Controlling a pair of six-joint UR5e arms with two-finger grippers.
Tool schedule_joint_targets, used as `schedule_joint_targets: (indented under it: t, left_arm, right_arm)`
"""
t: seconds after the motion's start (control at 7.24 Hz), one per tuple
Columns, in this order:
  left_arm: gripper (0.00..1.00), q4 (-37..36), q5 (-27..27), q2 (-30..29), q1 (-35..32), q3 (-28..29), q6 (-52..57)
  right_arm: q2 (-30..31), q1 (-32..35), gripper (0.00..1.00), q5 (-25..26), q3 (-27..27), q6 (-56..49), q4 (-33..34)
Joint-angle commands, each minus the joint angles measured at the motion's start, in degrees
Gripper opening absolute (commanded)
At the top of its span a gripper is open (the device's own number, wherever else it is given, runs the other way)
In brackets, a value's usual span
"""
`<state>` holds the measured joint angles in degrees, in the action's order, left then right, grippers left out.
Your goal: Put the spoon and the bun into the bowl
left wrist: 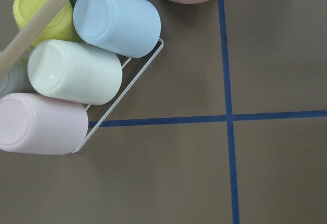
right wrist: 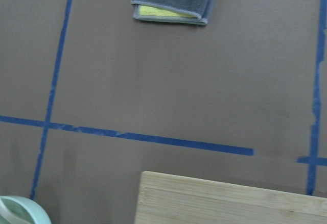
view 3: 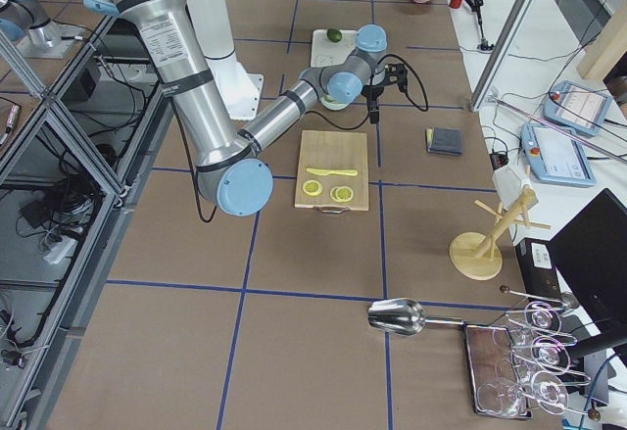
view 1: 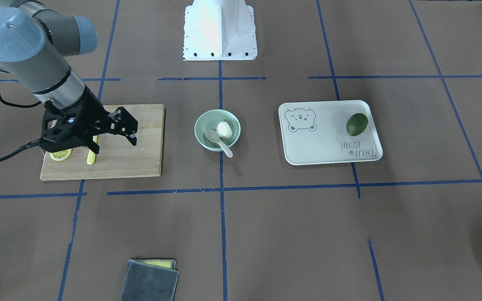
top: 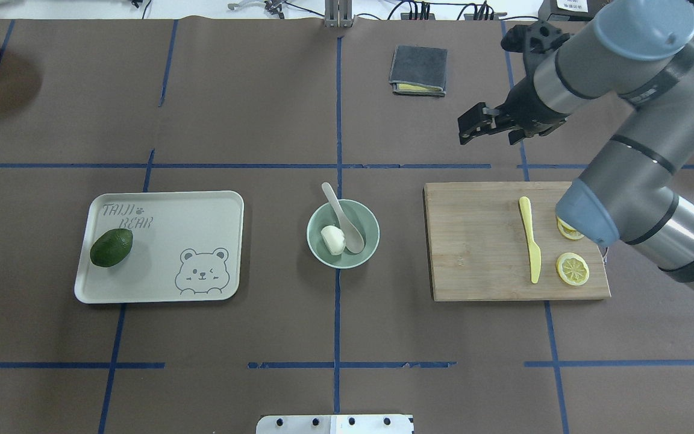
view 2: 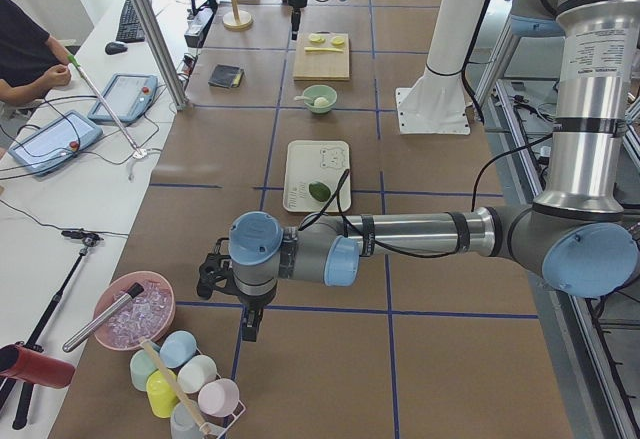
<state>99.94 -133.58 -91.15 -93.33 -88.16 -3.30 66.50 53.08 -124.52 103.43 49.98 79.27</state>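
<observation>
The pale mint-green bowl (top: 366,224) stands at the table's centre, also in the front view (view 1: 202,122). The white bun (top: 333,239) lies inside it. The grey-white spoon (top: 343,219) rests with its scoop in the bowl and its handle over the rim, as the front view (view 1: 220,142) shows. My right gripper (top: 489,129) is open and empty. It hangs above the table beyond the cutting board's far edge, well to the right of the bowl. My left gripper (view 2: 246,321) is far off at the table's left end, seen only from the side. It is open.
A wooden cutting board (top: 479,241) holds a yellow knife (top: 531,241) and lemon slices (top: 572,268). A white bear tray (top: 160,208) holds a green fruit (top: 111,247). A folded grey cloth (top: 419,69) lies at the far side. Cups in a rack (left wrist: 76,71) lie under my left wrist.
</observation>
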Motion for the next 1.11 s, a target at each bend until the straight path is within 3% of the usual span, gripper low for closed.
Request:
schedule_joint_targets:
  t: [0.0, 0.28, 0.55, 0.69, 0.97]
  left_arm:
    - [1.0, 0.1, 0.5, 0.0, 4.8, -3.5, -6.8]
    - [1.0, 0.3, 0.4, 0.1, 5.3, -3.5, -7.0]
    - [1.0, 0.4, 0.3, 0.2, 5.3, -3.5, -6.8]
    - [1.0, 0.5, 0.3, 0.2, 5.3, -3.5, -6.8]
    - [1.0, 0.8, 0.2, 0.8, 5.3, -3.6, -6.7]
  right_arm:
    - [6.3, 7.0, 1.0, -3.4, 0.3, -13.1, 1.7]
    - [11.6, 14.7, 1.0, -5.5, -0.5, -25.4, 3.4]
    - [12.7, 21.9, 1.0, -5.8, -0.7, -40.7, 14.4]
    - [15.3, 26.1, 1.0, -6.1, -2.2, -47.2, 15.9]
    - [17.7, 32.6, 1.0, -11.4, -8.3, -55.0, 15.4]
